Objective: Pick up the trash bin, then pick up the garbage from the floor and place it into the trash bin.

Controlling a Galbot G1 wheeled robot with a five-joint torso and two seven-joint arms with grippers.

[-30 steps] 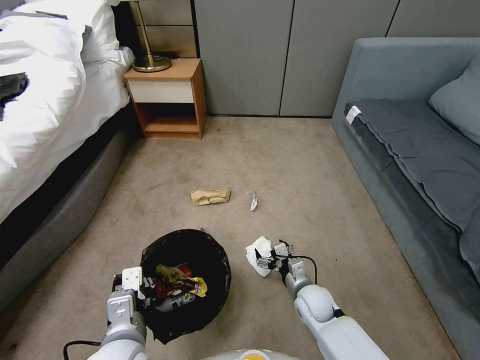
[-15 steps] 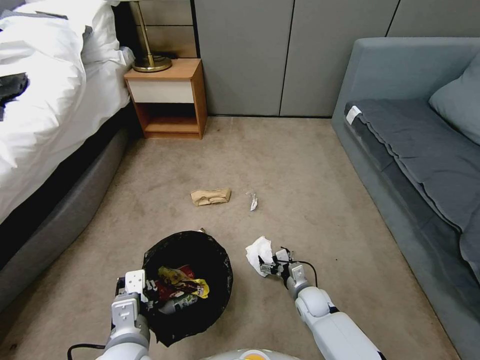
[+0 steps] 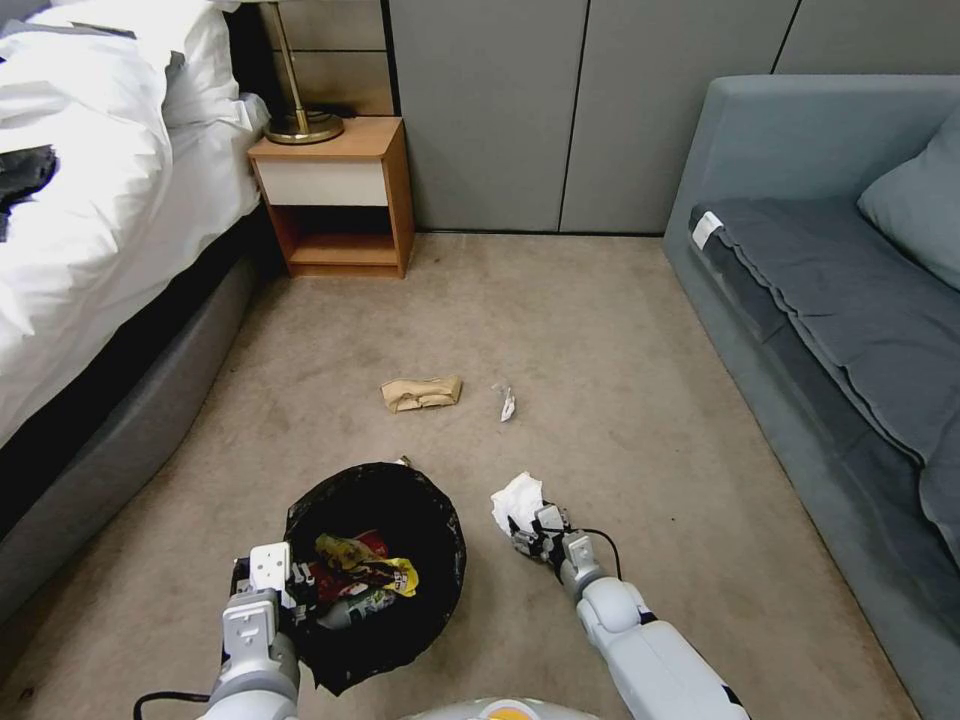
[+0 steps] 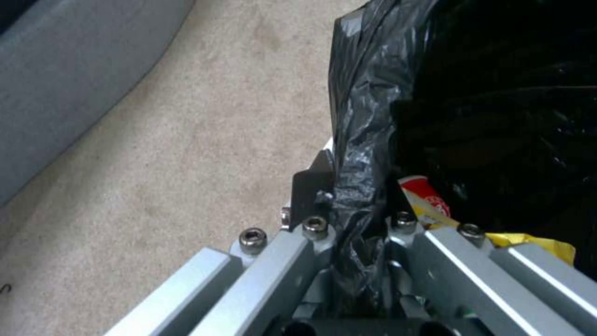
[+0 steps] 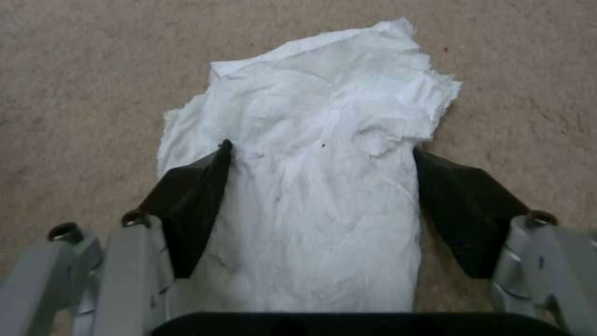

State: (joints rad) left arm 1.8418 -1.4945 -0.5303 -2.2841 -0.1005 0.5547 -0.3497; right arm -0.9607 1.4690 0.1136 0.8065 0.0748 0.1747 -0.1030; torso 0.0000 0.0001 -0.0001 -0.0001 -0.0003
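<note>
Your right hand (image 3: 527, 532) sits low over the carpet (image 3: 620, 340) with its fingers (image 5: 193, 200) spread apart, one on each side of the white tissue (image 3: 516, 500). From the head camera you see only the far half of the tissue past the hand. Your right wrist camera shows the rest: the crumpled sheet lies flat on the carpet between both black fingertips, which touch its edges without pinching it.

Your left hand (image 3: 285, 585) is clamped on the left rim of the trash bin (image 3: 435, 560). Your left wrist camera shows the black bag liner (image 4: 361, 140) squeezed between the fingers; the head camera shows the bin's open mouth, with yellow wrappers (image 3: 375, 565), a red carton (image 3: 330, 578) and a bottle (image 3: 355, 605) inside. Print on the carton and wrappers is too small to read.

Farther out on the carpet, a brown paper bag (image 3: 421, 392) and a small white scrap (image 3: 507, 403) lie well apart from both hands. A bed (image 3: 90, 200) borders the left side, a sofa (image 3: 840, 300) the right, and a nightstand (image 3: 335, 195) with a brass lamp base (image 3: 303, 127) stands at the wall.
</note>
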